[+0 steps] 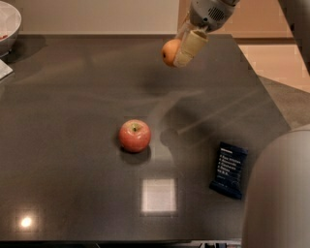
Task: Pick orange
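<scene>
Gripper [180, 54] above far part of table [72, 145], clamped on orange [169, 52]. Orange pinched at fingertips, raised off surface, shadow beneath. Apple [134, 135] mid-table, well apart.

Gripper [178, 52] is gripping the orange [168, 52] near the top of the view, right of centre.
The grey wrist [209, 12] is angling down and to the left from the top edge. The gripper is hanging below it, with its pale finger [190, 47] pressing against the right side of the orange and the other finger hiding behind the fruit. An arm link [296, 19] is crossing the upper right corner, and a broad grey robot body [278, 193] is filling the lower right corner.
</scene>
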